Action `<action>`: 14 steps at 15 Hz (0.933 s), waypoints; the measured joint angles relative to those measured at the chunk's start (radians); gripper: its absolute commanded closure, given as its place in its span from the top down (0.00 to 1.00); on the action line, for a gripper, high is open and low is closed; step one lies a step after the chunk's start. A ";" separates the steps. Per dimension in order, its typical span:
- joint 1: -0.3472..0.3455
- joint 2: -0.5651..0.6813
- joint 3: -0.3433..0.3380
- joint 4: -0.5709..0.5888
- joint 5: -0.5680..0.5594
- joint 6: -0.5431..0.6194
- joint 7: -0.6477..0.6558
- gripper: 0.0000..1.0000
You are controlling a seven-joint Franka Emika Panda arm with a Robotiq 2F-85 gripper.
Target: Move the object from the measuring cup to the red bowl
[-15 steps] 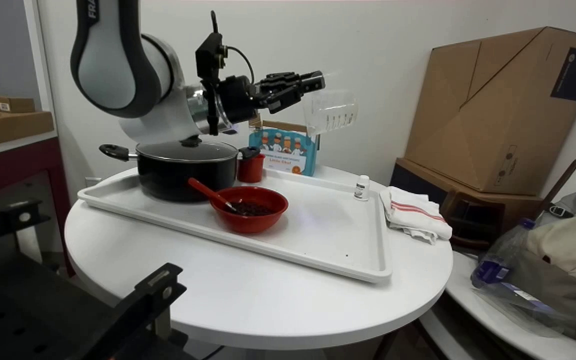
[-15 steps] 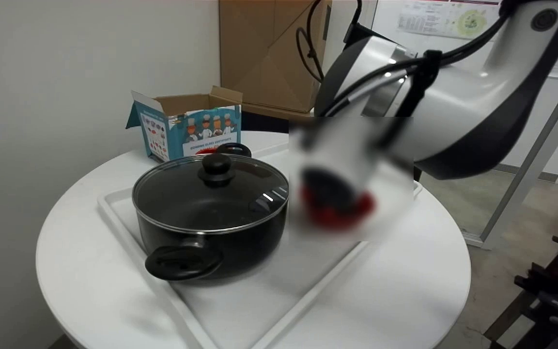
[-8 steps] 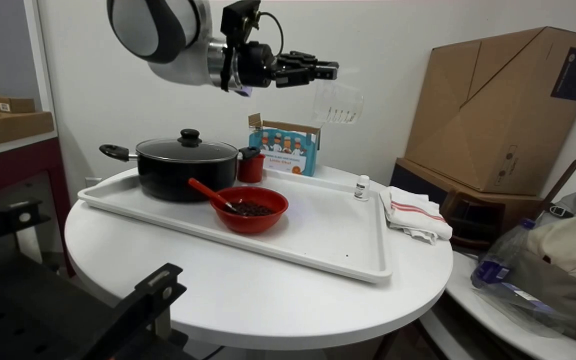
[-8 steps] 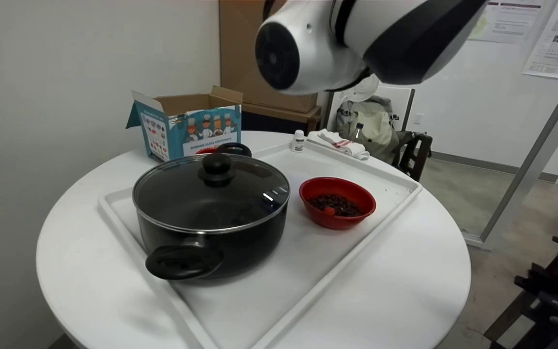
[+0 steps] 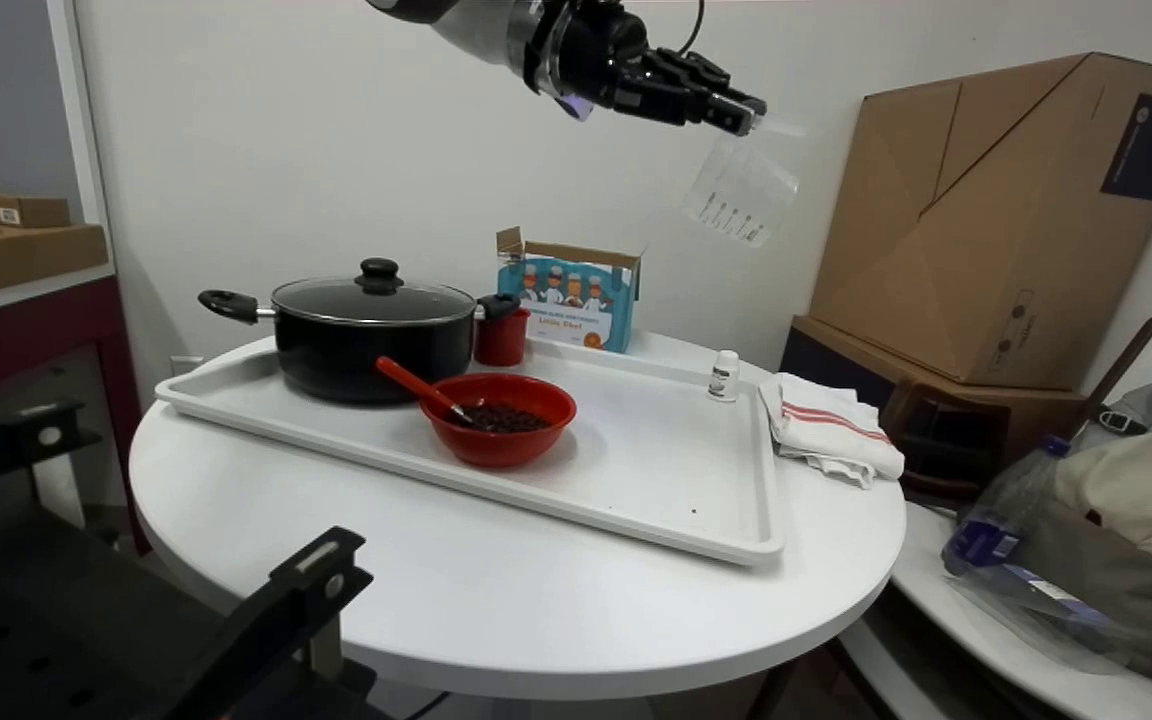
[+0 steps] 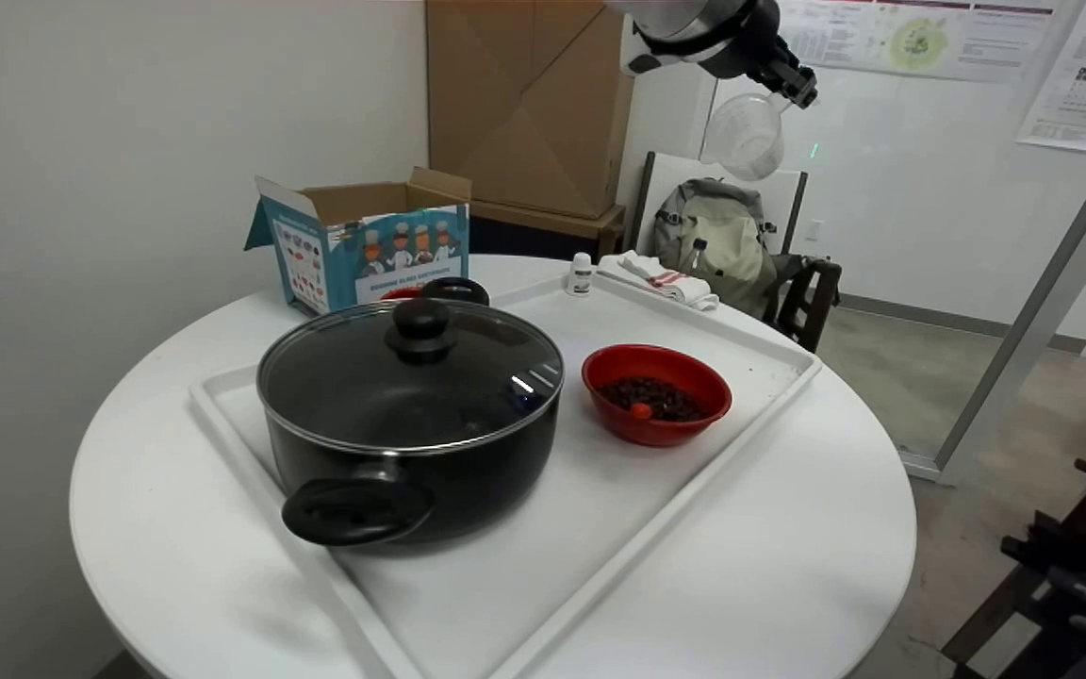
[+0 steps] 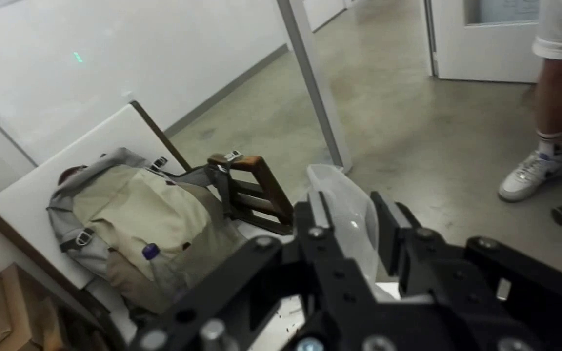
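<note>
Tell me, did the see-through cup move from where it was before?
Yes. In an exterior view, the see-through cup has shifted rightward in the picture, away from the blue box and nearer the big cardboard box.

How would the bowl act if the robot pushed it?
The bowl would probably slide, not roll, since it sits upright on the flat tray. The dark bits inside likely add some weight, and might spill if it tips. The spoon sticking out of it could swing around.
</note>
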 measured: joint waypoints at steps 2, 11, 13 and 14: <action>-0.013 -0.005 -0.014 0.034 0.107 0.009 -0.045 0.12; -0.070 -0.008 -0.073 0.157 0.579 0.011 -0.155 0.12; -0.088 -0.019 -0.090 0.184 0.678 0.010 -0.180 0.12; -0.099 -0.023 -0.100 0.197 0.727 0.010 -0.191 0.12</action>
